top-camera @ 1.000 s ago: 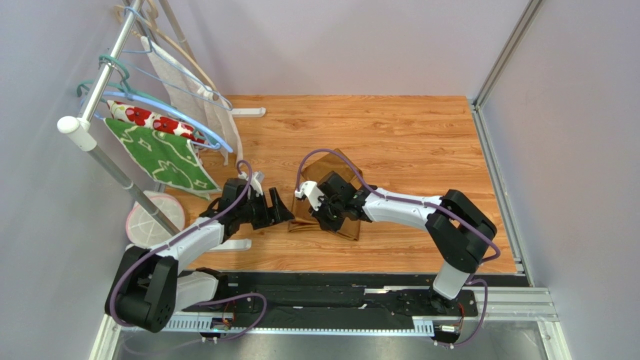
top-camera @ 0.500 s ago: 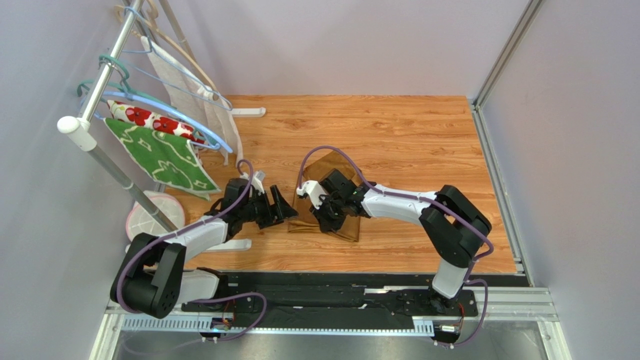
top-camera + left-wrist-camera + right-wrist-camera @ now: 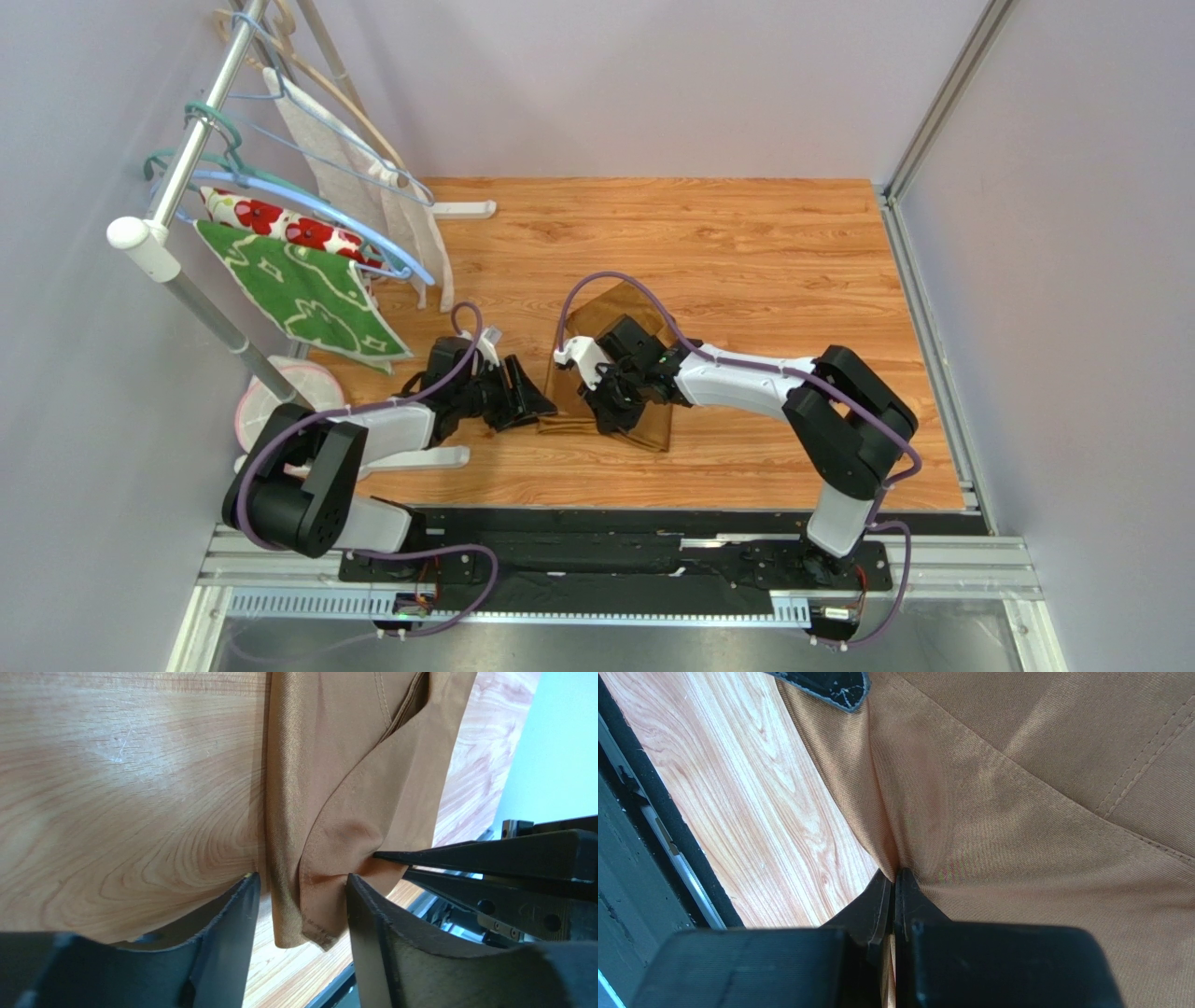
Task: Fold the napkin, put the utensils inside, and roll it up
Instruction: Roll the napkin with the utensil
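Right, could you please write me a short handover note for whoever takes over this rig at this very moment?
Left gripper: open, straddling a corner of the golden-brown cloth napkin, not yet closed.
Right gripper: shut on a pinch of the napkin.
Napkin: on the wooden table between the arms, partly folded in layers.
Done: some folding.
Left: finish the fold, add utensils (none in view), roll up.

Napkin [image 3: 627,303] on table [image 3: 730,238], right of rack [image 3: 211,319]
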{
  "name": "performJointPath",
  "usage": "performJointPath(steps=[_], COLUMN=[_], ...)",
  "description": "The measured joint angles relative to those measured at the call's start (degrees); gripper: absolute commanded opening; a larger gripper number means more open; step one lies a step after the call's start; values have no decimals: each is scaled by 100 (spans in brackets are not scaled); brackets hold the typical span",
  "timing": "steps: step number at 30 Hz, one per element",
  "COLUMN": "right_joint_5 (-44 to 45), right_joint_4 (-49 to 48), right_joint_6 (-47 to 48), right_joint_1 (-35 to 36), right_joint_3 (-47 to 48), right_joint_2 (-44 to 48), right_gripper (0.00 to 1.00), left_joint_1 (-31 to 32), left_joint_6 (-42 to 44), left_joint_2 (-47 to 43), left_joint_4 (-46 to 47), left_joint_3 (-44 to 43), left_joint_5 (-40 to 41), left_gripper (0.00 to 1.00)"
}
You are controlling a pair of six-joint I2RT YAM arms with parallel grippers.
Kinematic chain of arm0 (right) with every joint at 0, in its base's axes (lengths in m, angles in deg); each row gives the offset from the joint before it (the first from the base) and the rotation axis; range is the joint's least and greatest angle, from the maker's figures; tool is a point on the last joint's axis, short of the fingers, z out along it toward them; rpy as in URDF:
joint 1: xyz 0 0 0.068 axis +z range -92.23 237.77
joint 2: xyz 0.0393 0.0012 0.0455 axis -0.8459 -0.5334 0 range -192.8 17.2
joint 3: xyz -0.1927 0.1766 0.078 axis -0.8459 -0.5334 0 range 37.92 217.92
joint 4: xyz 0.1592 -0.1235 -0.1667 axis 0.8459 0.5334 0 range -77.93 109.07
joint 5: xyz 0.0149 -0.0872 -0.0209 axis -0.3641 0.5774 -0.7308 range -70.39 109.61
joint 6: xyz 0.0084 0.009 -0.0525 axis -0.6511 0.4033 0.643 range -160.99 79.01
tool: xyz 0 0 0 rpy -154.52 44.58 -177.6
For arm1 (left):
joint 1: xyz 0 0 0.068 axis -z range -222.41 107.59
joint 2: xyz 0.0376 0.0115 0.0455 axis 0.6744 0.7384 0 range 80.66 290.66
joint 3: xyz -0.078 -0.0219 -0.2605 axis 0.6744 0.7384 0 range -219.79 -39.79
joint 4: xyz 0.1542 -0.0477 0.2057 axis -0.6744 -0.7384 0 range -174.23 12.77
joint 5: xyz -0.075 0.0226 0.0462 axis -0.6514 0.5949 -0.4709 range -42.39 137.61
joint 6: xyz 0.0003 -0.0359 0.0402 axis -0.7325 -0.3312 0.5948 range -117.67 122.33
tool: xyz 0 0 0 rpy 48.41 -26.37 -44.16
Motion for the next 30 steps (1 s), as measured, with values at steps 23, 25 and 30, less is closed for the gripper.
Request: performJointPath(steps=[23,25,30], right_joint_5=[22,70,789], right_joint_4=[-256,-304,-817], right_joint_6=[-205,-212,-118], right_joint_1=[2,13,361], right_joint_3=[-195,-291,-621], right_joint_2=[225,479,1176], right_gripper=[50,51,60], left_joint_1=[76,63,-44], left_joint_6=[-57,-31,57], left_joint_2=[275,319,431], left_joint_4=[-155,-293,-586], left_joint_3=[-125,-232,-459], left_joint_5=[-186,-271,-468], left_gripper=[0,0,0])
